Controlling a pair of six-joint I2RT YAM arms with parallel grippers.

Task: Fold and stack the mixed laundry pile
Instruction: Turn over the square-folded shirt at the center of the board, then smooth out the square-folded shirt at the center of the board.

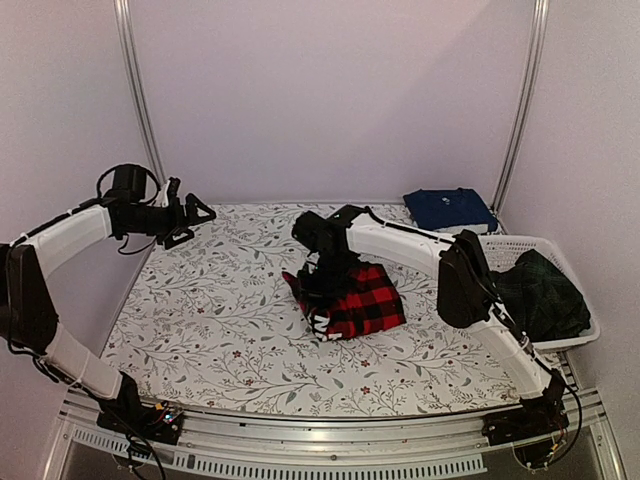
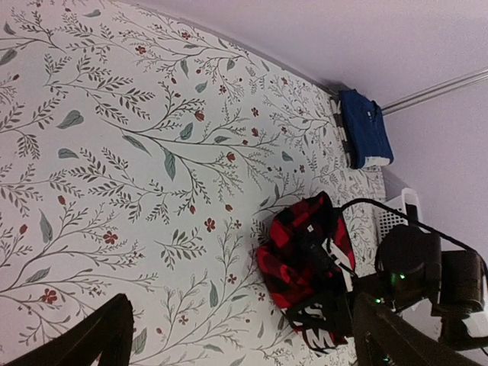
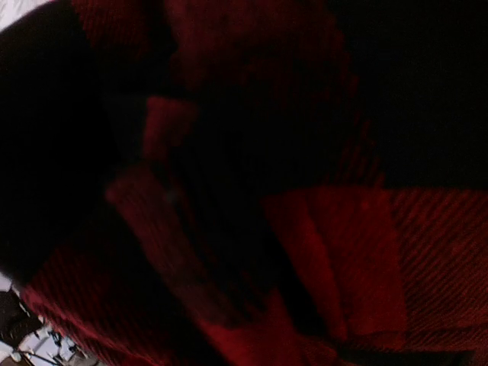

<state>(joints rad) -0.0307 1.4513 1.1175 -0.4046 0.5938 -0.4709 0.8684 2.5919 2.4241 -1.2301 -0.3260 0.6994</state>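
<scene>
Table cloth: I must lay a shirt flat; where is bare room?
Widest bare floral table cloth: between the left gripper and the red-and-black flannel shirt, down to the near edge. Crowded: the right side, with the right arm, white basket and navy folded garment.

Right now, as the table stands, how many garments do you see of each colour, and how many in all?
red-and-black checked shirt: 1
dark green plaid garment, in the white basket: 1
navy blue folded garment: 1
Total: 3 garments
</scene>
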